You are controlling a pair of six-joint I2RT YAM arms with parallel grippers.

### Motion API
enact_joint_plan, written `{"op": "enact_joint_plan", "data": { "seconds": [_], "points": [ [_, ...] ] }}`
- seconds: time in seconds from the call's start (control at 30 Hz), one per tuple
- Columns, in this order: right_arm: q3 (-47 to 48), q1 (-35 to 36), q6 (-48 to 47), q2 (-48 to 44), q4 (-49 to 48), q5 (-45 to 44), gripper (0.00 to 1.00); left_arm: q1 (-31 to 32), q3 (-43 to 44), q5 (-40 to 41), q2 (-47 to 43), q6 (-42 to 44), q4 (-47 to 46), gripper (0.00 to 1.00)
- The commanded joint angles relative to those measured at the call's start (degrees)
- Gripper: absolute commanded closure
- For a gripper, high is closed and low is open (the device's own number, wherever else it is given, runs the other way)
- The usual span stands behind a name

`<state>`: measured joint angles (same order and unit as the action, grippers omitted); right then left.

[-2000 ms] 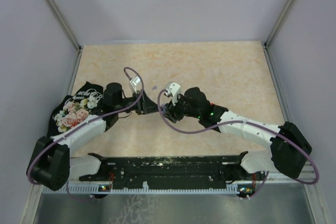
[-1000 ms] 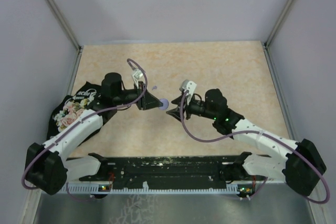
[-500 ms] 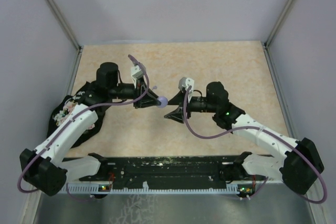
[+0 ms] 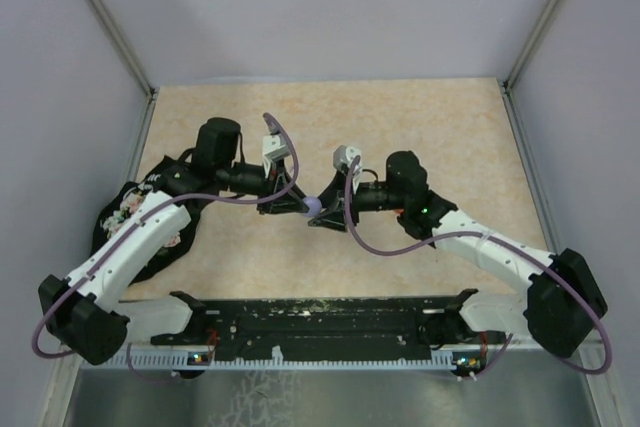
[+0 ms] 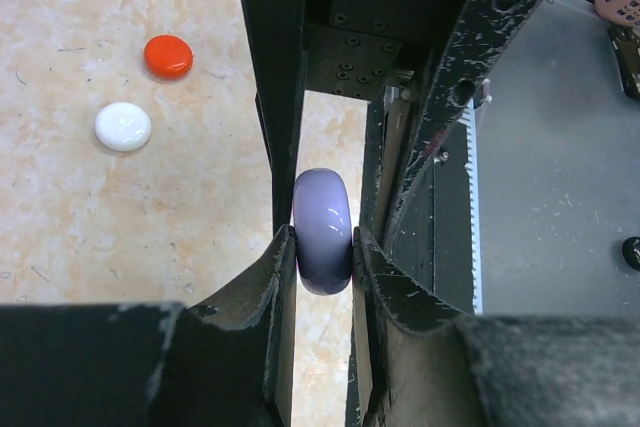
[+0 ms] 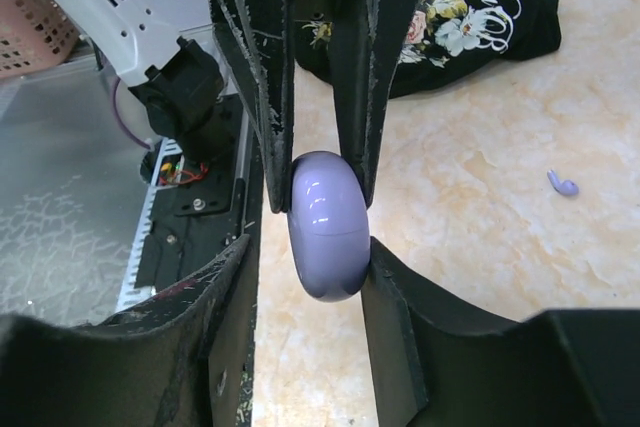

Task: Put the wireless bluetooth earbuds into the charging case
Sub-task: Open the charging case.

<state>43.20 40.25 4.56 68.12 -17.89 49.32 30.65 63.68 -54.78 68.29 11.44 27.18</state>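
The lilac charging case [image 4: 315, 207], a round closed disc, hangs above the table between both grippers. My left gripper [image 4: 301, 204] is shut on it, and in the left wrist view its fingers [image 5: 282, 257] clamp the case [image 5: 322, 232] on both flat sides. My right gripper [image 4: 329, 213] is open around the same case [image 6: 328, 225]. Its right finger [image 6: 385, 267] touches the case and its left finger stands apart from it. One lilac earbud [image 6: 563, 185] lies loose on the table. A red disc [image 5: 168, 55] and a white disc [image 5: 123, 126] lie on the table.
A black cloth with a floral print [image 4: 130, 217] lies at the table's left edge and also shows in the right wrist view [image 6: 450, 27]. A pink basket [image 6: 30, 17] stands beyond the table's near edge. A black rail [image 4: 320, 315] runs along the front.
My left gripper has carried the lilac case to the right and nearer. My right gripper has moved left to meet it, so its fingers now straddle the case.
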Motion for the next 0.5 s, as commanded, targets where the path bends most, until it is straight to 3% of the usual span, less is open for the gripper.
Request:
{"op": "enact_joint_plan", "data": {
  "seconds": [0.0,0.17,0.27,0.37,0.47],
  "points": [
    [3.3,-0.3,1.4,0.7,-4.6,3.7,0.58,0.6,2.2,0.9,0.2,3.2,2.0,0.93],
    [3.3,-0.3,1.3,1.2,-4.5,4.6,0.70,0.6,2.6,0.9,0.0,3.6,2.7,0.92],
    [3.1,-0.3,1.3,1.3,-4.4,5.0,0.84,0.6,2.8,1.8,0.0,3.5,2.8,0.90],
    [2.9,-0.3,1.5,1.3,-4.5,5.9,0.96,0.6,2.6,3.6,-0.6,2.2,1.6,0.81],
    [2.5,-0.3,2.5,1.0,-5.8,6.4,0.99,0.5,2.2,6.1,-1.2,0.4,0.0,0.70]
  ]
}}
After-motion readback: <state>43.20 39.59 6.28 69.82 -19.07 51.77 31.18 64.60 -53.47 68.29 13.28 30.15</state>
